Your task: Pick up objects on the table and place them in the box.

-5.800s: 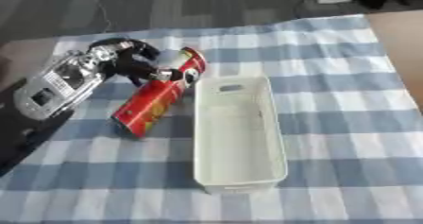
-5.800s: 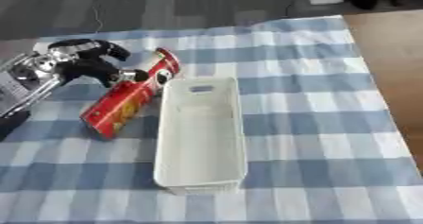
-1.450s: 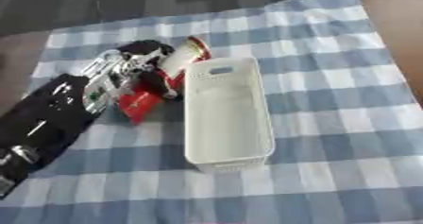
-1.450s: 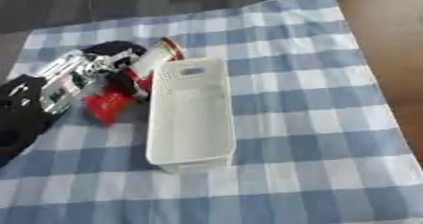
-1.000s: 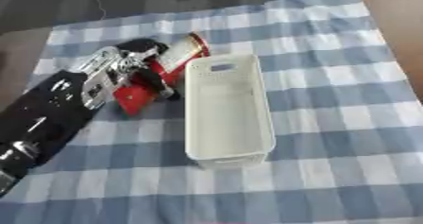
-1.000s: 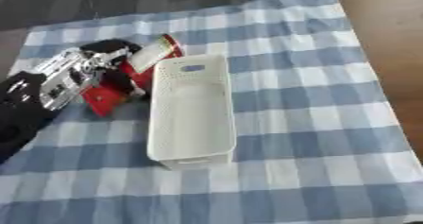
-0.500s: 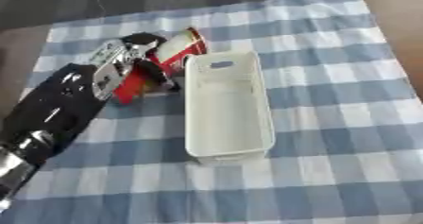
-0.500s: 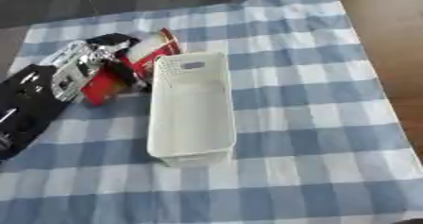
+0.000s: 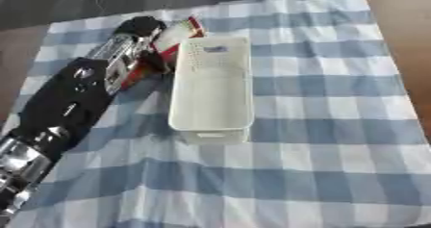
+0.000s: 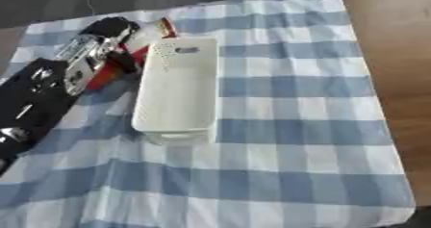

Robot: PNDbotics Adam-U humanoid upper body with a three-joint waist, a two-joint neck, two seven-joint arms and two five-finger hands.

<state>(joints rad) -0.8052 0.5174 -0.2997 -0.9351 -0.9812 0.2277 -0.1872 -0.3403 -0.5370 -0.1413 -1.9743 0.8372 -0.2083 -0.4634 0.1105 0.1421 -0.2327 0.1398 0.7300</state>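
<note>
— Fingers (image 9: 143, 27) of the left hand (image 9: 126, 54) are curling round the red can (image 9: 172, 37), is that right?

— They are looking curled over it, dark tips wrapping the upper part, so I am judging the can as held. How far the thumb is closing underneath, I cannot tell.

— Where is the can sitting?

— It is lying tilted, just beside the far end of the white box (image 9: 212, 85), touching or nearly touching its left wall, toward the far left corner of the worktop (image 9: 336, 126). The checked cloth (image 10: 295, 140) is covering most of the surface. Nothing is lying in the box that I can see.

— And the right hand?

— It is not showing in either view.

— What could be going wrong from here?

— In my judgement, the can is needing to clear the left wall. If it is lifted too low, its end may be catching the rim and shoving or tipping the light box. A round can may also be rolling out of the curled fingers.
</note>
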